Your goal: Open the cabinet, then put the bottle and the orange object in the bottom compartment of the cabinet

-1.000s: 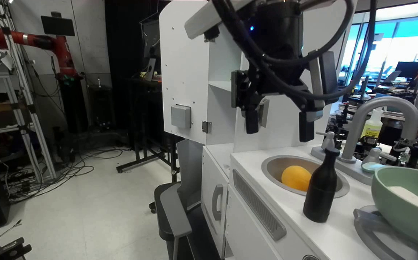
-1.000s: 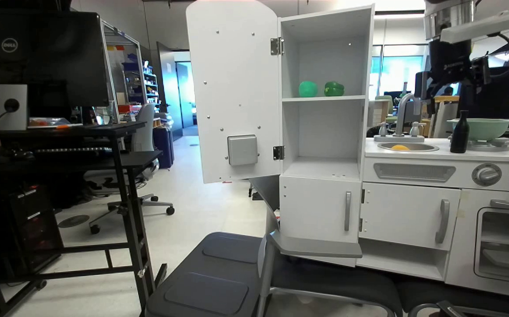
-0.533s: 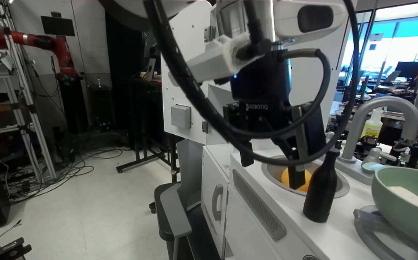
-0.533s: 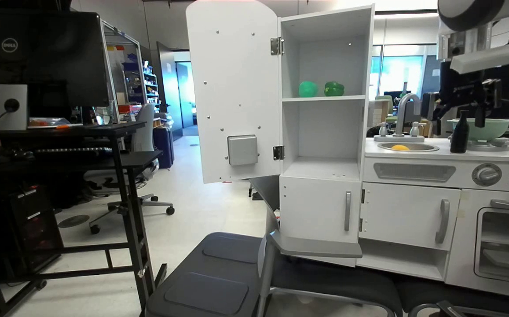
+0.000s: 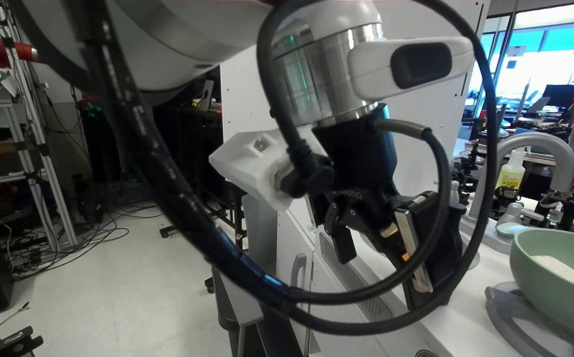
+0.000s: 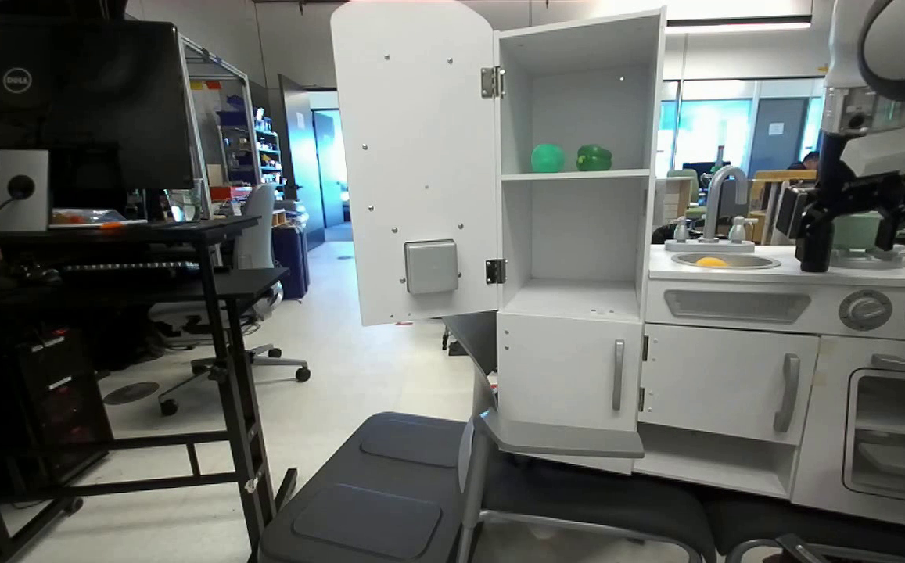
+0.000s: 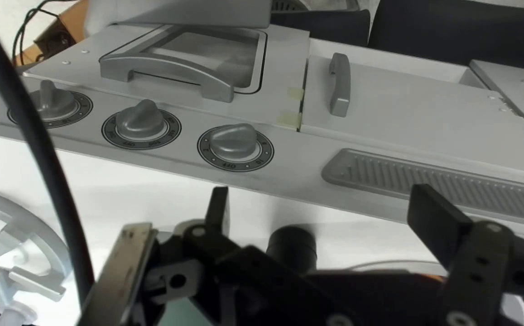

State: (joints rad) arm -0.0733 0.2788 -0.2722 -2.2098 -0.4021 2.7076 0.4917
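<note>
My fingers [image 7: 438,226] are released and stand wide apart, and the bottle [image 7: 292,249] shows between them in the wrist view. There it appears nearer to the finger on the left side of that view, and the white tabletop [image 7: 361,235] shows on both sides of it, so I am not grasping it. Part of the bottle is hidden there. In both exterior views black overlaps with black at this place, and therefore I cannot tell whether one finger touches the bottle.

One second ago my fingers were higher and well apart from the bottle; since then they have come down to it. The bottle, which was in full sight, is now hard to separate by eye from my fingers in both exterior views, but what I can see of it is in the same place.

The orange object [image 6: 712,263] lies, as before, in the sink [image 6: 765,263], with only its top visible in an exterior view. The cabinet [image 6: 577,94] has not changed either: its door [image 6: 429,141] stays open, and on the shelf [image 6: 624,174] in the top open compartment [image 6: 577,234] rest a teal round thing [image 6: 547,158] and a green pepper-like thing [image 6: 594,158].
</note>
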